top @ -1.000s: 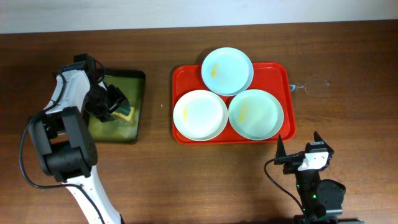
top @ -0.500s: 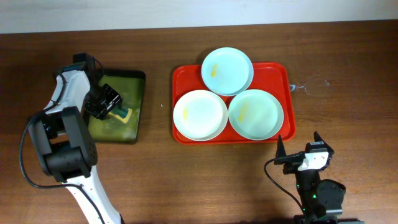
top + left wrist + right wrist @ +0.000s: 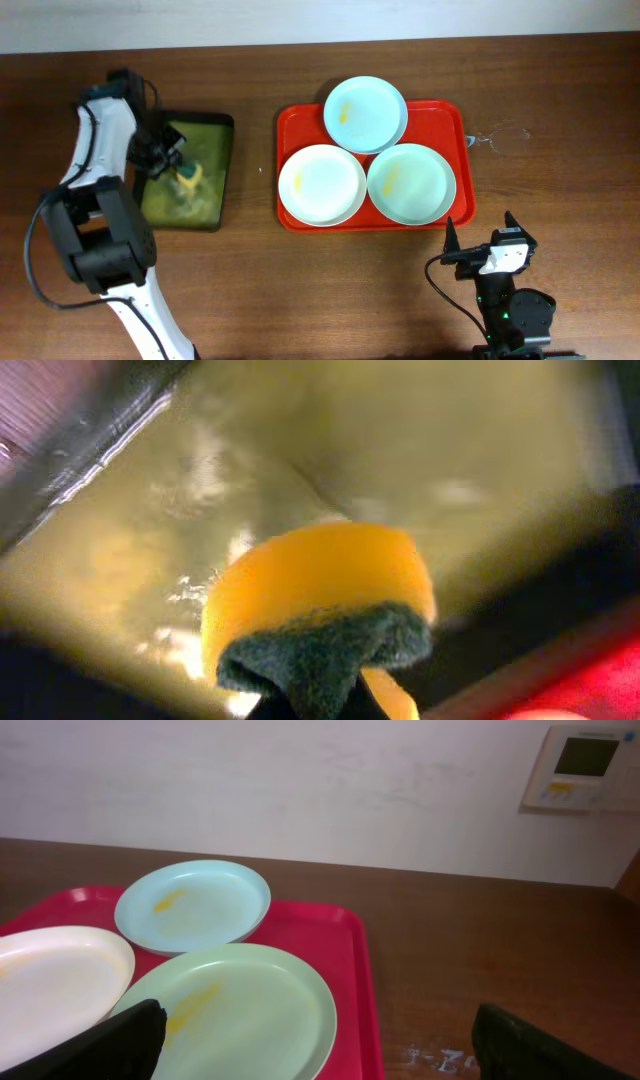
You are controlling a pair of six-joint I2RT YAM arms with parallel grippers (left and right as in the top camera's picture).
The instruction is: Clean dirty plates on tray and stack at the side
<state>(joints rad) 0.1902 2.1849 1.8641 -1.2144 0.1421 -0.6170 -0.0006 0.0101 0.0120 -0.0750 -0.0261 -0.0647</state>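
L tool (image 3: 178,170) w/ sponge (image 3: 318,595), 3 plates (image 3: 321,184) in tray (image 3: 456,114)

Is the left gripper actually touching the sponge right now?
Touching. The left wrist view shows the sponge folded and pinched at its green scouring side where it meets the left gripper, at the bottom edge of the picture.

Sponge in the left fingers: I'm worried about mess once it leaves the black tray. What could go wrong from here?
1. The sponge, pinched in the left fingers over the black tray's liquid, looks wet; it may drip on the table in transit.
2. The far plate overhangs the red tray's rim, so scrubbing might tip or slide it.
3. The cream plate and right plate crowd it; pushing one could shove the others.
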